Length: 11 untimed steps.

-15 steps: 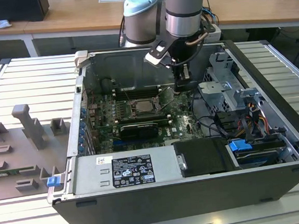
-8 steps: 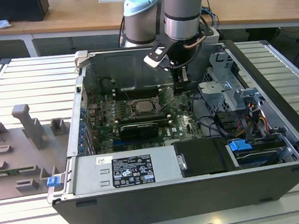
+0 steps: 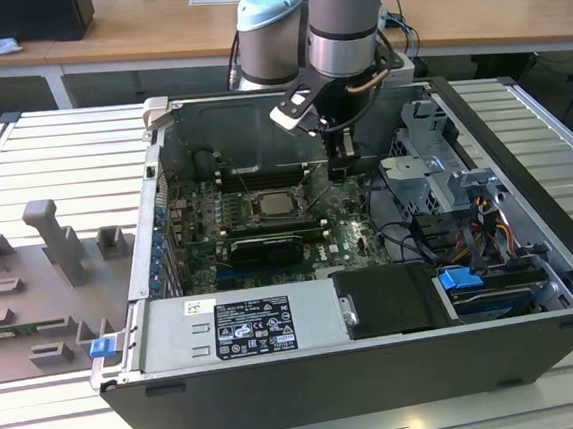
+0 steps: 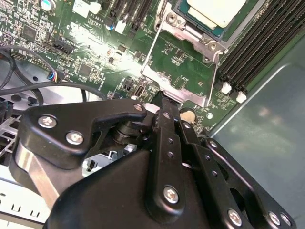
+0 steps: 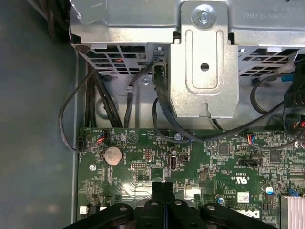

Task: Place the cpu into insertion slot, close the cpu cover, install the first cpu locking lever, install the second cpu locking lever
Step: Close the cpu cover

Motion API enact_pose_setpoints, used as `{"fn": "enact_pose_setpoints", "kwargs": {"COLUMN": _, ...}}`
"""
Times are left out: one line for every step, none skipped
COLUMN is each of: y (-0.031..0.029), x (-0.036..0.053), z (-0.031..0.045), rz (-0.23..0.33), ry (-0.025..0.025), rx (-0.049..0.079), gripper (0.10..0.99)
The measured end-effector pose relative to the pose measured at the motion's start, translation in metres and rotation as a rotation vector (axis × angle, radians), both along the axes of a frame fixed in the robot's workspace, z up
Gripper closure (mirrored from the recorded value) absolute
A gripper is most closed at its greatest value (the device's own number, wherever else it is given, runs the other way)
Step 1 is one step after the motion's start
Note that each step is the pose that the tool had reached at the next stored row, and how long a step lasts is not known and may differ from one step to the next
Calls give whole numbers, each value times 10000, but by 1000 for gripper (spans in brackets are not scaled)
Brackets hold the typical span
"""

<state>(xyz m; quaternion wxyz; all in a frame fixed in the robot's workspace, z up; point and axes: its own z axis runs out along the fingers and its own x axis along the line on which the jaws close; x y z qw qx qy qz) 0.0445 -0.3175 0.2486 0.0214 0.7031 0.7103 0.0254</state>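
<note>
The cpu (image 4: 217, 12) already sits in the slot (image 4: 190, 34), so you're on the cover step. The cover (image 4: 177, 90) lies swung open beside the slot. Your hand (image 4: 165, 102) is clenched, holding nothing, its tip at the cover's outer edge. Closing it likely calls for a gentle push on that edge toward the cpu.

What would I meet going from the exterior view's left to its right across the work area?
Grey fixture blocks → cpu in its socket → claw → blue connector.
</note>
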Motion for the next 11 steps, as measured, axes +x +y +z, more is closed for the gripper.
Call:
{"fn": "enact_pose_setpoints", "kwargs": {"y": 0, "x": 0, "z": 0, "rz": 2, "ry": 0, "rx": 0, "gripper": 980}}
{"fn": "enact_pose_setpoints", "kwargs": {"y": 0, "x": -3, "z": 0, "rz": -1, "ry": 1, "rx": -1, "gripper": 980}}
{"fn": "enact_pose_setpoints", "kwargs": {"y": 0, "x": -6, "z": 0, "rz": -2, "ry": 0, "rx": -1, "gripper": 980}}
{"fn": "enact_pose_setpoints", "kwargs": {"y": 0, "x": -13, "z": 0, "rz": 0, "ry": 1, "rx": 0, "gripper": 980}}
{"fn": "enact_pose_setpoints", "kwargs": {"y": 1, "x": -27, "z": 0, "rz": 0, "ry": 1, "rx": -2, "gripper": 980}}
{"fn": "enact_pose_setpoints", "kwargs": {"y": 0, "x": -42, "z": 0, "rz": 0, "ry": 1, "rx": -2, "gripper": 980}}
{"fn": "enact_pose_setpoints", "kwargs": {"y": 0, "x": -59, "z": 0, "rz": -1, "ry": 1, "rx": -1, "gripper": 980}}
{"fn": "enact_pose_setpoints", "kwargs": {"y": 0, "x": -68, "z": 0, "rz": -1, "ry": 1, "rx": -1, "gripper": 980}}
{"fn": "enact_pose_setpoints", "kwargs": {"y": 0, "x": -85, "z": 0, "rz": 0, "ry": 0, "rx": -1, "gripper": 980}}
{"fn": "enact_pose_setpoints", "kwargs": {"y": 0, "x": -107, "z": 0, "rz": -1, "ry": 0, "rx": -1, "gripper": 980}}
{"fn": "enact_pose_setpoints", "kwargs": {"y": 0, "x": -114, "z": 0, "rz": -1, "ry": 1, "rx": -1, "gripper": 980}}
